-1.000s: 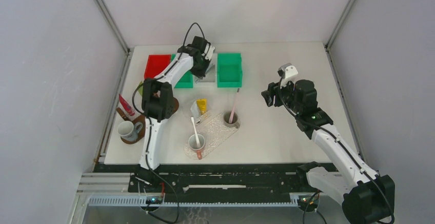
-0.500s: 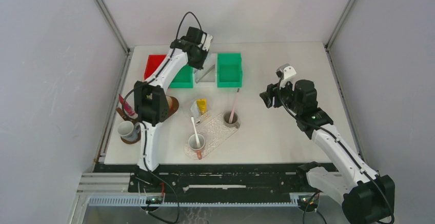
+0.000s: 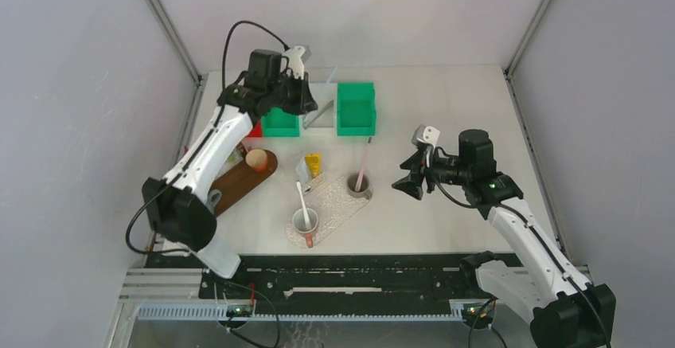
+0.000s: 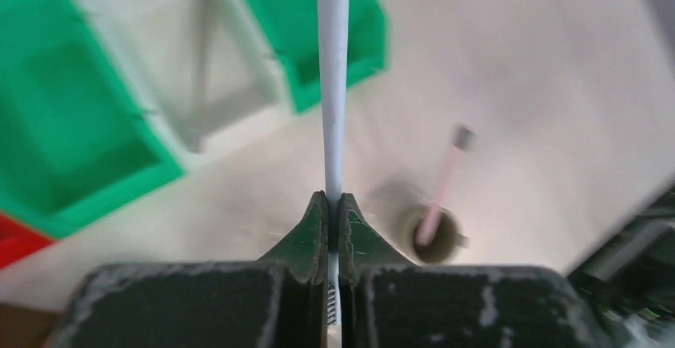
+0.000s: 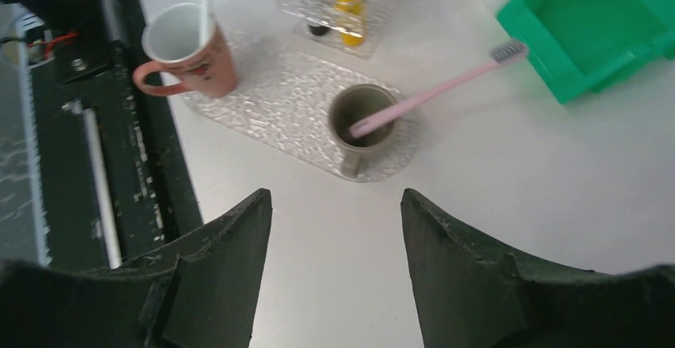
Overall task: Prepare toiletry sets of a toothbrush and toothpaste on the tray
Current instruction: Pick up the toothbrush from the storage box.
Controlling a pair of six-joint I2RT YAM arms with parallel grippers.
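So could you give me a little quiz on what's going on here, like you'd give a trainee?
1. True or false: the right gripper is holding the pink toothbrush.
2. What is the left gripper clamped on?
A. a yellow tube
B. a pale toothbrush
C. a mug
3. Fill in the colour: the pink toothbrush stands in a ____ cup.

Key: 1 false, it is open and empty; 2 B; 3 grey.
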